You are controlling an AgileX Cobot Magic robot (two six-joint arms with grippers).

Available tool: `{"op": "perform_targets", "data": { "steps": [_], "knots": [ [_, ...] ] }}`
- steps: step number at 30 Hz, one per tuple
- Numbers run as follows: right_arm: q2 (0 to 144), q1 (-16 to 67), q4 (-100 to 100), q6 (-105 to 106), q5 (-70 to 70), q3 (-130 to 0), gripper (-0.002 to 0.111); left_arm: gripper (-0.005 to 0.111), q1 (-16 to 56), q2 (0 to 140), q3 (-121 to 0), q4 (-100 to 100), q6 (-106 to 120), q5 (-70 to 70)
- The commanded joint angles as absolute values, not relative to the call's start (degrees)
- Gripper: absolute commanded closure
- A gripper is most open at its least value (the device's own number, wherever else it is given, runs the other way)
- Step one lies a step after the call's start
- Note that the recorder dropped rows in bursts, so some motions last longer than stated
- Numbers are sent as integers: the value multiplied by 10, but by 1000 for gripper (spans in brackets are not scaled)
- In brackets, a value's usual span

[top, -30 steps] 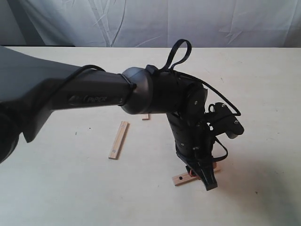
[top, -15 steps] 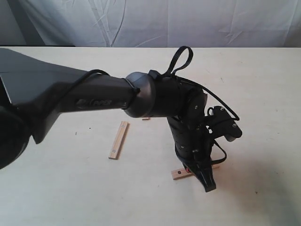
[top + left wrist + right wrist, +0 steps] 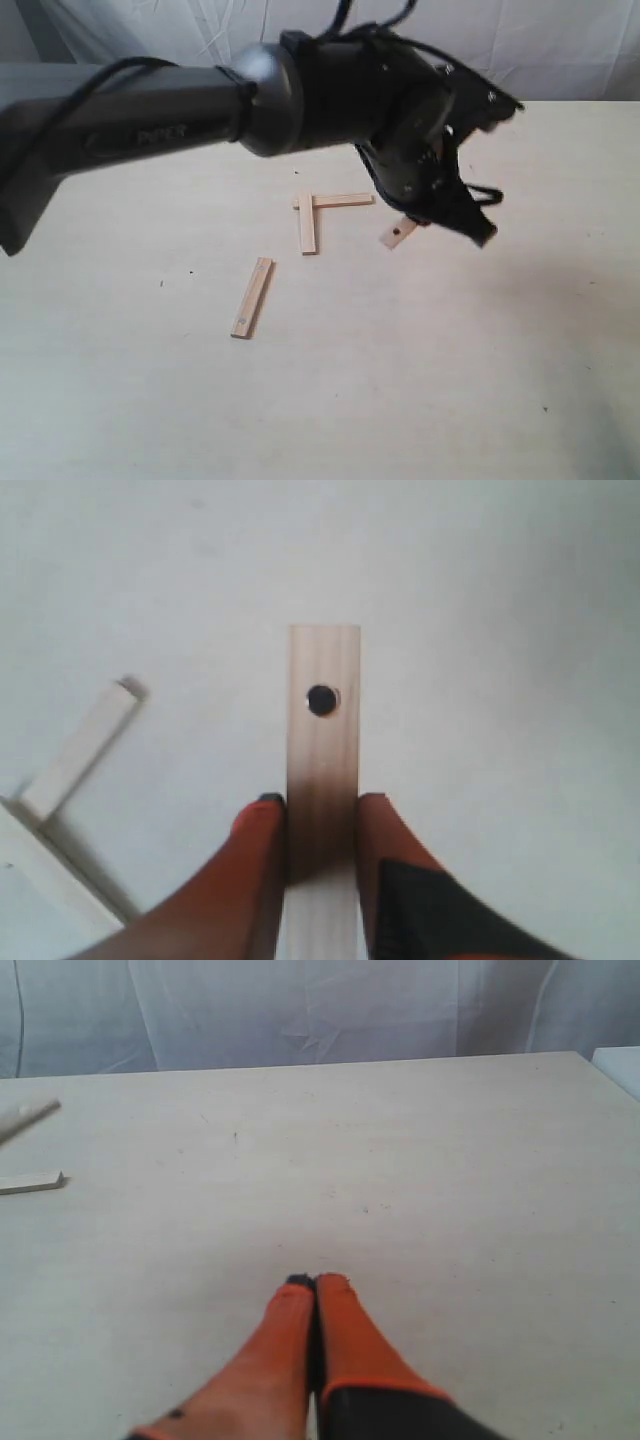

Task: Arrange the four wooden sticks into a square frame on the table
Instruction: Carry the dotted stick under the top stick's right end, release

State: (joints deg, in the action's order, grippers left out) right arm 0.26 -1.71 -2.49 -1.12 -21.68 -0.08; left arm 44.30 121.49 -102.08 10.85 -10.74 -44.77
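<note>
My left gripper (image 3: 320, 802) is shut on a tan wooden stick (image 3: 323, 730) with a dark dot near its free end. In the exterior view that held stick (image 3: 398, 234) hangs above the table (image 3: 520, 380), just right of two sticks laid as an L (image 3: 312, 207). The L's sticks (image 3: 70, 770) also show in the left wrist view. Another stick (image 3: 252, 297) lies alone to the lower left. My right gripper (image 3: 316, 1282) is shut with nothing between its orange fingers (image 3: 345, 1340), low over bare table; it does not show in the exterior view.
The long dark left arm (image 3: 150, 120) crosses the exterior view from the left edge. White cloth (image 3: 560, 50) hangs behind the table's far edge. Two stick ends (image 3: 30, 1182) show at the side of the right wrist view.
The left gripper has lifted the stick from the near right part of the table and carried it far back, next to the L. The arm rose, uncovering the L.
</note>
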Motion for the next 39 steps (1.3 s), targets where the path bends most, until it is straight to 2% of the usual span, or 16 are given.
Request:
{"op": "perform_targets", "data": {
  "steps": [1, 8, 15, 31, 35, 39],
  "knots": [
    [0, -16, -22, -11, -208, 0, 108, 106, 394, 1210, -1049, 109, -218, -419],
    [0, -16, -22, -11, -210, 0, 108, 107, 324, 1234, -1052, 0, -355, -340],
    [0, -16, -22, -11, -210, 0, 108, 107, 316, 1289, -1055, 11, -490, -367],
    [0, -16, -22, -11, -207, 0, 108, 107, 316, 1334, -1055, 22, -488, -364],
    [0, -16, -22, -11, -207, 0, 108, 98, 316, 1337, -1055, 26, -488, -365],
    [0, -16, -22, -11, -207, 0, 108, 80, 316, 1337, -1055, 26, -488, -362]
  ]
}}
